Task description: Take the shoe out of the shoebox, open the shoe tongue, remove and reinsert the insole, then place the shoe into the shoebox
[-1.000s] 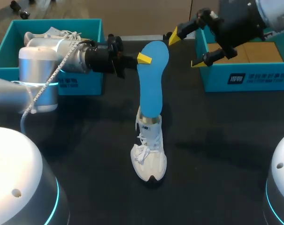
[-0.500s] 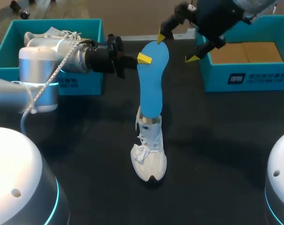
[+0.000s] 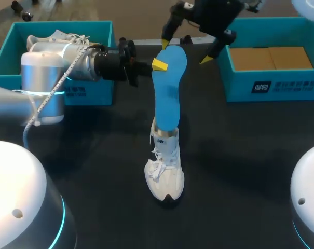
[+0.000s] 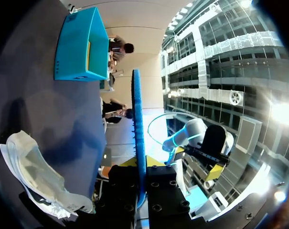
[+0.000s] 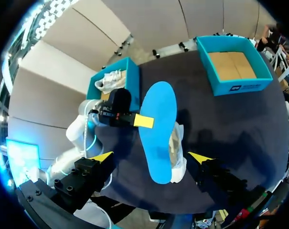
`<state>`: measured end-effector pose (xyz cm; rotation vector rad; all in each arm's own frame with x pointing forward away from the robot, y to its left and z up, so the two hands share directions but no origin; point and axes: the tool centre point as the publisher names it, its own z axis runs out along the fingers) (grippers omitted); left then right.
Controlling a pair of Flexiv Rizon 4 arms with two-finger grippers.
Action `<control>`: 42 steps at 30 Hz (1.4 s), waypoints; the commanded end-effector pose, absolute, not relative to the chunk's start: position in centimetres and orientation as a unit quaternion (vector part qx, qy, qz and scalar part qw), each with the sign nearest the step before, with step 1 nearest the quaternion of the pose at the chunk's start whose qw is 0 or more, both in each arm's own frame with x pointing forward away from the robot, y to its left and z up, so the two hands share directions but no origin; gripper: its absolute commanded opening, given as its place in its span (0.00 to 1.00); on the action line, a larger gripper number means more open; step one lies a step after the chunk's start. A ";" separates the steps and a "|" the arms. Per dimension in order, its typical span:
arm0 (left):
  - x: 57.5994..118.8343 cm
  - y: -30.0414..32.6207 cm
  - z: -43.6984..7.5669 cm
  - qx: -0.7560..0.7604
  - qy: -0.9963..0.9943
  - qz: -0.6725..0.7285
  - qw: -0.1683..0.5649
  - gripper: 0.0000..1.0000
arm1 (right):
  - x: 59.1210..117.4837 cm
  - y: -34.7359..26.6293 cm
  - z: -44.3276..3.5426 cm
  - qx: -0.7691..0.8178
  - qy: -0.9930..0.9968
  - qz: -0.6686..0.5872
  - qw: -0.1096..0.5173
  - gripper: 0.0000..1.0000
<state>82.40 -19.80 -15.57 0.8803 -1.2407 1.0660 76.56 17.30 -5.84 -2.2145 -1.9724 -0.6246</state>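
Blue insole [image 3: 167, 96], level, in left claw [image 3: 158, 64]

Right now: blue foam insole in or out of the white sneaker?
Fully out: the blue foam insole is level in the air, clear of the white sneaker, left pincer gripping it.

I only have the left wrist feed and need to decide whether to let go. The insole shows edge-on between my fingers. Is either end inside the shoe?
Observer: No. In the head view the blue insole is held level above the table, its near end only overlapping the white shoe, which sits on the table.
Operator: Where is the right gripper?
Observer: The right gripper is open over the insole's far end. In the right wrist view its yellow tips stand apart from the insole, one on each side.
Operator: Is the shoebox on the right free?
Observer: That shoebox shows only its cardboard floor, with no shoe in it.
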 end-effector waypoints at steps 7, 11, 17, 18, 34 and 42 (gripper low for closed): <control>82.4 -19.8 -15.6 0.380 -0.536 0.459 0.599 0.00 | 77.2 19.2 -5.8 -0.734 -0.673 -0.068 -0.062 1.00; 82.4 -19.8 -15.6 0.380 -0.536 0.459 0.599 0.00 | 77.2 19.5 -5.8 -0.733 -0.674 -0.064 -0.071 1.00; 82.4 -19.8 -15.6 0.380 -0.536 0.459 0.599 0.00 | 77.2 20.0 -5.9 -0.728 -0.676 -0.043 -0.101 1.00; 82.4 -19.8 -15.6 0.380 -0.536 0.459 0.599 0.00 | 77.2 20.1 -5.9 -0.727 -0.678 -0.038 -0.104 1.00; 82.4 -19.8 -15.6 0.380 -0.536 0.459 0.599 0.00 | 77.2 20.3 -6.4 -0.735 -0.668 -0.042 -0.109 1.00; 82.4 -19.8 -15.6 0.380 -0.536 0.459 0.599 0.00 | 77.2 20.3 -6.4 -0.735 -0.668 -0.042 -0.109 1.00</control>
